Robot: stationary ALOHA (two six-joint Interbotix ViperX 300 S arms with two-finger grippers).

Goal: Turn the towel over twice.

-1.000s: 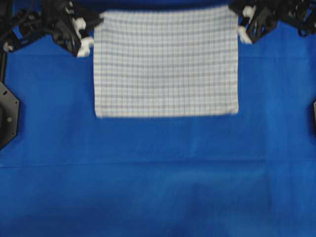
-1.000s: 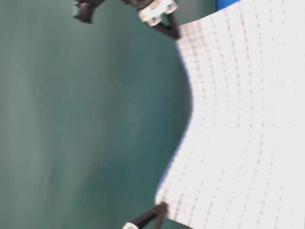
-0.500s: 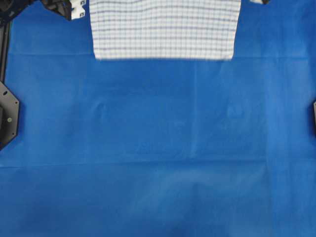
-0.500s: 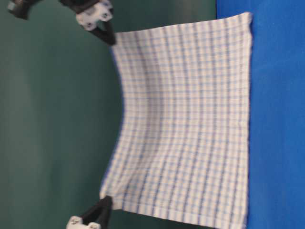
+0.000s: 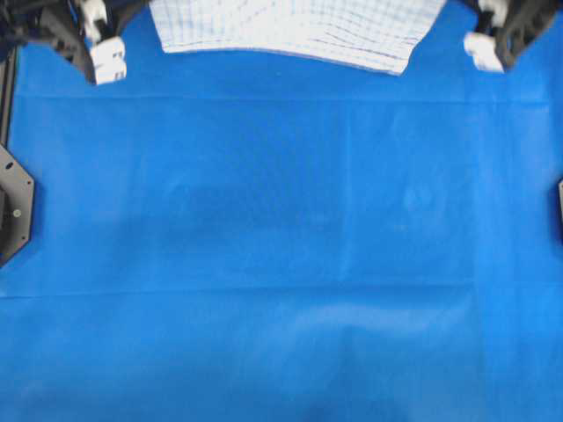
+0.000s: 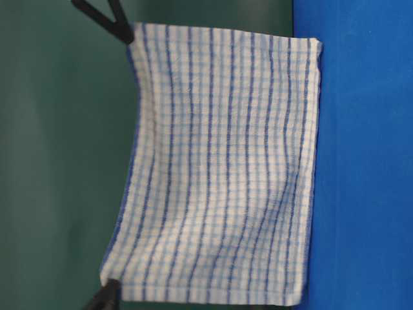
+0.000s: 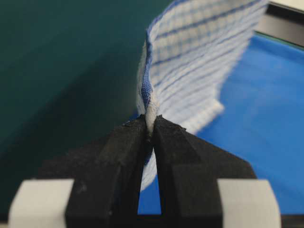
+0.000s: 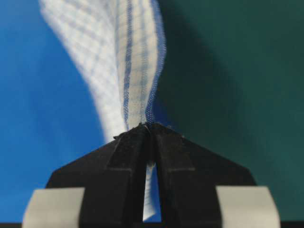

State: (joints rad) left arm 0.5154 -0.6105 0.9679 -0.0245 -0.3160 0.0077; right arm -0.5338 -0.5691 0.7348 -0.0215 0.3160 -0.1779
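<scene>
The towel [image 6: 219,174] hangs in the air above the far edge of the counter [image 5: 281,264], a thin woven cloth, white with dark and light blue stripes and a faint check, its hems stitched. It sags a little between its two top corners, and its lower hem seems to reach the blue covering, though I can't tell if it touches. From overhead the far part of it is cut off. The left hand [image 7: 151,124] is pressed together on one top corner, the right hand [image 8: 148,127] pinching the other.
</scene>
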